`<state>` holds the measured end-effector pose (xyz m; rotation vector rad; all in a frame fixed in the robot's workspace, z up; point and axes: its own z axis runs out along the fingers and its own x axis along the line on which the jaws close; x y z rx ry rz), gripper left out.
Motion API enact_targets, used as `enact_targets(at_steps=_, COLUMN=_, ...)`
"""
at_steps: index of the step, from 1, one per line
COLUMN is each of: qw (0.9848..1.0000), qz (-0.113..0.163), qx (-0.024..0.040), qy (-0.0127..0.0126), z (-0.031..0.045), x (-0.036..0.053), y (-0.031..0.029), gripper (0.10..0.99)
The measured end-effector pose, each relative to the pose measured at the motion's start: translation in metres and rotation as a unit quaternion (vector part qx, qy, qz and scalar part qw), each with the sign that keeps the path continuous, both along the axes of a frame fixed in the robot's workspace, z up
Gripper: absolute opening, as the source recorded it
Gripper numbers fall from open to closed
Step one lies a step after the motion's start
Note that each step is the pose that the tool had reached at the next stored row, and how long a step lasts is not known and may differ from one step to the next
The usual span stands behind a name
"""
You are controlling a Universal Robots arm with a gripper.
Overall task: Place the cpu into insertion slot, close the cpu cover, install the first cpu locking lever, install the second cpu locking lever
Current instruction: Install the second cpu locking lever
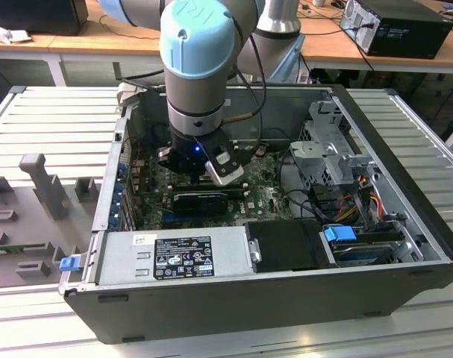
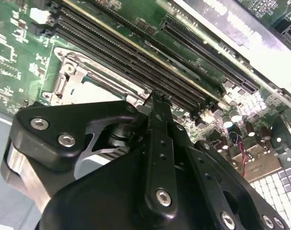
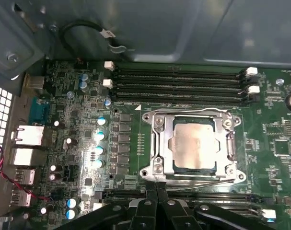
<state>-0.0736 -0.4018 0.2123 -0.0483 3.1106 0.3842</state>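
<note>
One cpu (image 3: 193, 146), one cpu cover (image 3: 160, 143)

Exterior view: high, oblique, looking down into the open black computer case (image 1: 286, 298) from its front side, mid-distance. Both wrist views: close above the green motherboard (image 3: 279, 120), sharing the silvery socket frame (image 3: 159, 139) (image 2: 64, 76) and the black memory slots (image 3: 179, 84) (image 2: 126, 57).

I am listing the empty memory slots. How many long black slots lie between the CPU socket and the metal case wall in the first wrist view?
4 memory slots, side by side and parallel: nearest the case wall, the middle two, and nearest the cpu cover. More dark slots lie beyond the socket, by the gripper, partly hidden.
</note>
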Motion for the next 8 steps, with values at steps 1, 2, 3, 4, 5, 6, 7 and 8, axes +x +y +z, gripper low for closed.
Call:
enact_targets(at_steps=1, qw=1.0000, qz=0.000, qx=0.0002, qy=0.0000, z=-0.0020, x=-0.0002, y=0.0000, gripper=0.106)
enact_targets(at_steps=2, qw=1.0000, qz=0.000, qx=0.0004, qy=0.0000, z=-0.0034, x=-0.0003, y=0.0000, gripper=0.106)
enact_targets(at_steps=3, qw=1.0000, qz=0.000, qx=0.0006, qy=0.0000, z=-0.0046, x=-0.0008, y=0.0000, gripper=0.106)
enact_targets(at_steps=4, qw=1.0000, qz=0.000, qx=0.0010, qy=0.0000, z=-0.0057, x=-0.0013, y=0.0000, gripper=0.106)
enact_targets(at_steps=5, qw=1.0000, qz=0.000, qx=0.0016, qy=0.0001, z=-0.0064, x=-0.0017, y=-0.0001, gripper=0.106)
enact_targets(at_steps=6, qw=1.0000, qz=0.000, qx=0.0028, qy=0.0001, z=-0.0073, x=-0.0019, y=-0.0001, gripper=0.106)
enact_targets(at_steps=7, qw=1.0000, qz=0.000, qx=0.0040, qy=0.0001, z=-0.0080, x=-0.0021, y=-0.0001, gripper=0.106)
enact_targets(at_steps=8, qw=1.0000, qz=0.000, qx=0.0053, qy=0.0000, z=-0.0091, x=-0.0025, y=0.0000, gripper=0.106)
